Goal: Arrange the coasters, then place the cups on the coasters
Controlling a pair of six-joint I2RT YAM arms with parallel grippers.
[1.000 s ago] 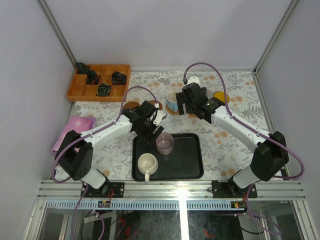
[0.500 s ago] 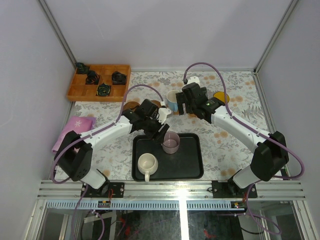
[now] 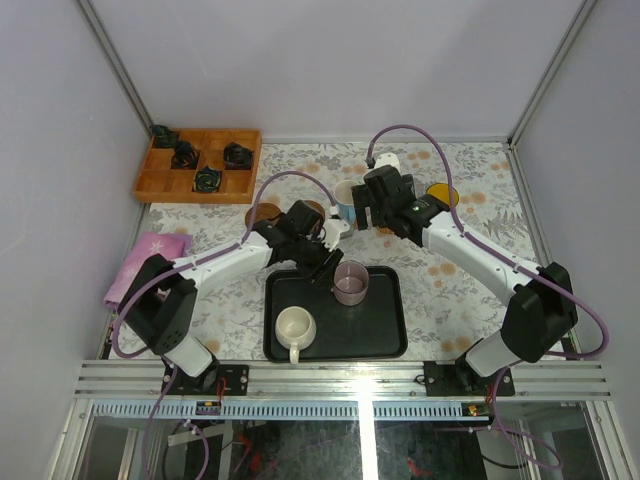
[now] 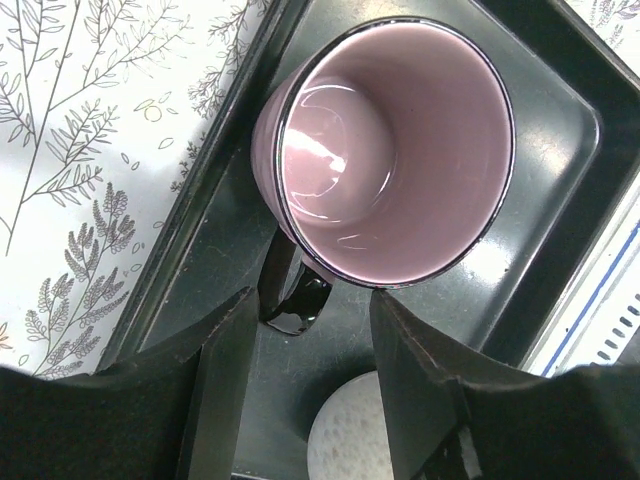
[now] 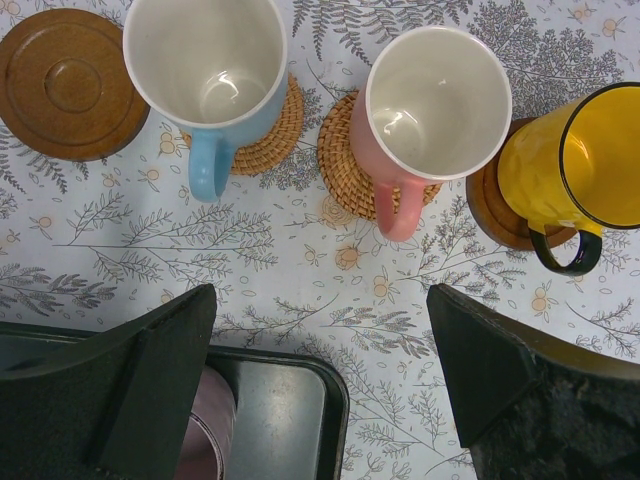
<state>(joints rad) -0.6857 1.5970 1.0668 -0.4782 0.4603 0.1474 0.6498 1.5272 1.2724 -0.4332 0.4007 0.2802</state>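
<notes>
The mauve cup [image 3: 350, 283] [image 4: 390, 150] stands upright on the black tray [image 3: 385, 340], its dark handle [image 4: 295, 295] pointing at my left gripper [image 3: 330, 266] [image 4: 315, 300]. That gripper's jaws stand apart, with the handle's end between the fingertips, close to the left finger [image 4: 225, 380]. A cream cup [image 3: 296, 328] sits at the tray's near left. The blue cup [image 5: 205, 70], pink cup [image 5: 435, 105] and yellow cup [image 5: 575, 160] each stand on a coaster. Two bare wooden coasters lie left of them. My right gripper [image 5: 320, 295] [image 3: 378, 214] hangs open above the cloth.
A compartmented wooden box [image 3: 197, 165] with small dark objects stands at the far left. A pink cloth [image 3: 150, 255] lies at the left edge. Two brown coasters [image 3: 263, 213] lie behind the left arm. White walls close in three sides.
The left gripper has moved right and its jaws have narrowed around the mauve cup's handle. The cup has shifted right along the tray. The right arm has not moved.
</notes>
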